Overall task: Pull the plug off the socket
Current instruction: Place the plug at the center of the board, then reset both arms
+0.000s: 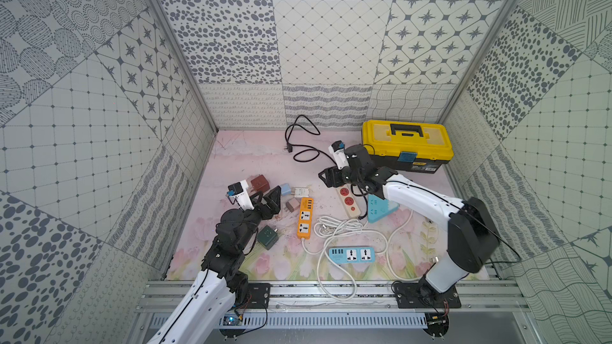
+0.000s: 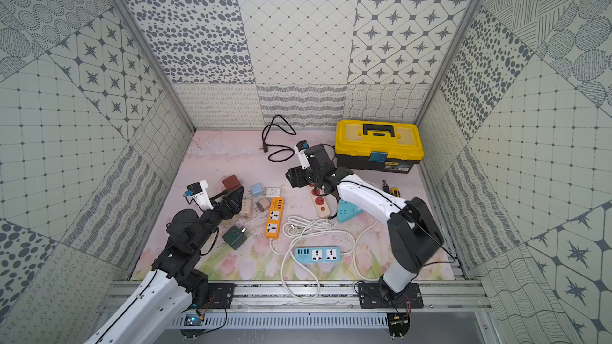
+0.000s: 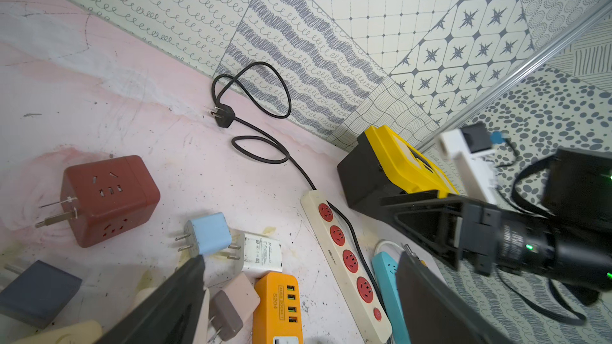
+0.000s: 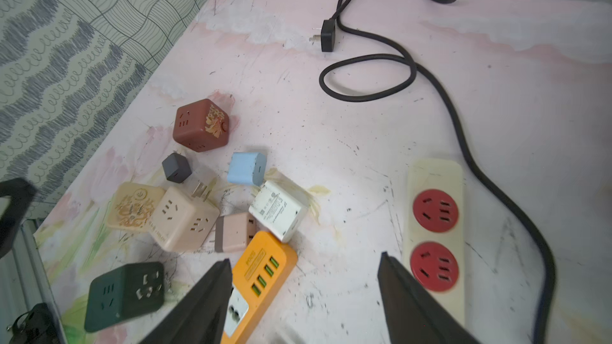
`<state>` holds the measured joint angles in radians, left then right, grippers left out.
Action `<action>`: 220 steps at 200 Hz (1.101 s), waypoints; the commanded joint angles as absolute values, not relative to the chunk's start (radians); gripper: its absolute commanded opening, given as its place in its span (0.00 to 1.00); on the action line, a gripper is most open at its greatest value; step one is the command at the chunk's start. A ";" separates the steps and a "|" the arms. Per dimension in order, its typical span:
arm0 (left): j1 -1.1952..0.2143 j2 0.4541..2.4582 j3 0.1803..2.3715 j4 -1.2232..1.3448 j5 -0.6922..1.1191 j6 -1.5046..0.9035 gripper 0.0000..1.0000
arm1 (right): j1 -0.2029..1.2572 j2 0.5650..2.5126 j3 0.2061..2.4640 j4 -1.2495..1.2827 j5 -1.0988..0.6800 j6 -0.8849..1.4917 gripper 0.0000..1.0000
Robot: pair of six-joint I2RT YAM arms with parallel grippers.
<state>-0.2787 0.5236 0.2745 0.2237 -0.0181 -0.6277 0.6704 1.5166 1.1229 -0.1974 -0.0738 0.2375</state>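
An orange power strip (image 1: pixel 305 218) (image 4: pixel 261 276) lies mid-table, its sockets showing empty. At its far end lie loose plugs: a white charger (image 1: pixel 300 191) (image 4: pixel 278 210), a light blue one (image 1: pixel 285 189) (image 3: pixel 210 233) and a pink-brown one (image 1: pixel 292 206) (image 4: pixel 235 231). A cream strip with red sockets (image 1: pixel 347 201) (image 4: pixel 435 236) lies to the right, also empty. My right gripper (image 1: pixel 328 177) (image 4: pixel 304 259) hangs open over the bare mat between the two strips, holding nothing. My left gripper (image 1: pixel 275 201) (image 3: pixel 301 259) stands wide open over the loose plugs, empty.
A red-brown cube socket (image 1: pixel 260 183), a dark green cube (image 1: pixel 267 236) and beige cubes (image 4: pixel 172 216) crowd the left. A yellow toolbox (image 1: pixel 407 143) stands at the back right. A blue strip (image 1: pixel 351 255), a teal strip (image 1: pixel 381 208), white cable coils (image 1: pixel 337 226) and a black cord (image 1: pixel 304 153) lie around.
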 commanded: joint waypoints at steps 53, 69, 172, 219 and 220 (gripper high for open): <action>-0.271 0.534 0.243 0.271 -0.008 -0.606 1.00 | 0.338 0.954 0.621 -0.041 0.146 0.210 1.00; -0.271 0.538 0.249 0.267 0.000 -0.597 1.00 | 0.206 0.900 0.548 0.047 0.128 0.221 1.00; -0.268 0.570 0.285 0.208 -0.019 -0.517 1.00 | -0.016 1.508 0.516 0.610 -0.024 0.077 0.99; -0.268 0.650 0.340 0.186 -0.096 -0.398 1.00 | 0.046 1.542 0.376 0.892 0.047 0.020 1.00; -0.268 0.652 0.344 0.183 -0.099 -0.391 0.99 | 0.046 1.546 0.380 0.891 0.049 0.022 1.00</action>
<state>-0.2745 0.5945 0.2832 0.1963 -0.0269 -0.5365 0.0597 1.5555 0.3580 0.7647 0.0135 0.0570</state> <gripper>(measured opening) 0.996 0.999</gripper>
